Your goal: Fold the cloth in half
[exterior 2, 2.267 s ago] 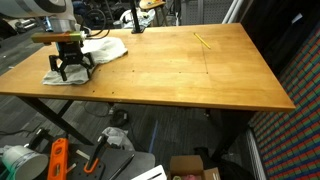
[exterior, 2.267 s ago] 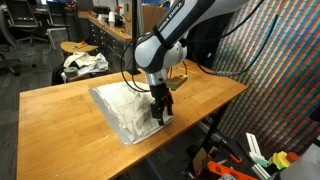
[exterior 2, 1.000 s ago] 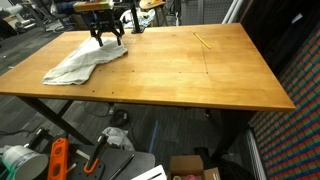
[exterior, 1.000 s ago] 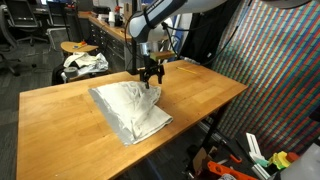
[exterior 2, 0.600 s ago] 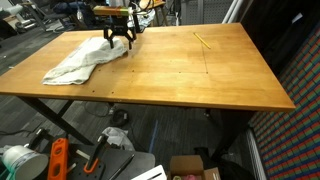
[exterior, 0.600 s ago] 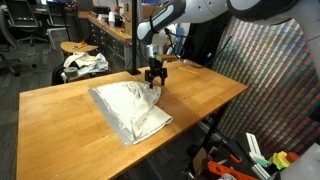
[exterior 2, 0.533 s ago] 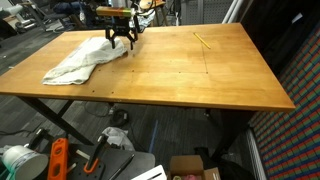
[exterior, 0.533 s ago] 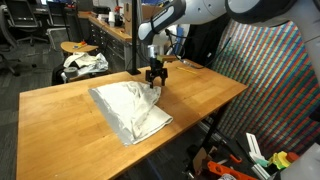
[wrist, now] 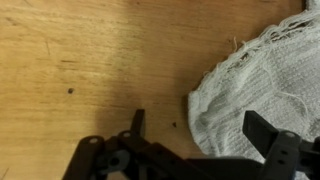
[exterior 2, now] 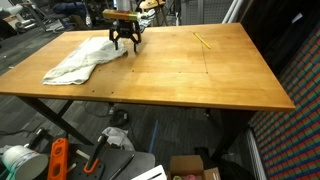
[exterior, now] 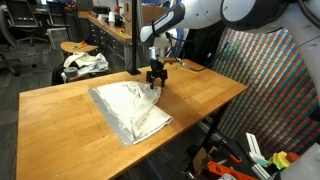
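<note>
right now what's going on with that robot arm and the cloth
A robot arm is working on an off-white cloth lying rumpled on a wooden table. Its claw hangs open at one edge of the cloth, holding nothing. Whether the fold is finished is hard to tell from here.

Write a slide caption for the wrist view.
Open gripper above the frayed edge of the off-white cloth, which lies on the wooden table.

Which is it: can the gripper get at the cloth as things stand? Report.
Probably yes: the gripper hangs open at the edge of the cloth, with nothing between them.
</note>
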You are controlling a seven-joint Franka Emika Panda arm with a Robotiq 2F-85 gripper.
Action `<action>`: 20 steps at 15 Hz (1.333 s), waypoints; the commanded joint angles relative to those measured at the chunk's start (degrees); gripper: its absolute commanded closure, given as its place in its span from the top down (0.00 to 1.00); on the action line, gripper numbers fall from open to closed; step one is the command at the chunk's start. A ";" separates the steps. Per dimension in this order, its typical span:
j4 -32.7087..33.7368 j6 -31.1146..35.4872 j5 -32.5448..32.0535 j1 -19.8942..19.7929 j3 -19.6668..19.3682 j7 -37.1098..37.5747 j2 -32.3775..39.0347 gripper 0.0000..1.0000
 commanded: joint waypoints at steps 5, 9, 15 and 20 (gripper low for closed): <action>2.64 -2.36 6.57 -3.62 3.13 -8.14 1.56 1.00; 1.03 -2.37 8.71 -4.64 4.02 -11.31 1.07 1.00; -4.18 0.37 9.49 -4.61 4.93 -15.25 -1.10 1.00; -5.64 1.50 10.08 -4.68 5.52 -16.14 -1.29 0.71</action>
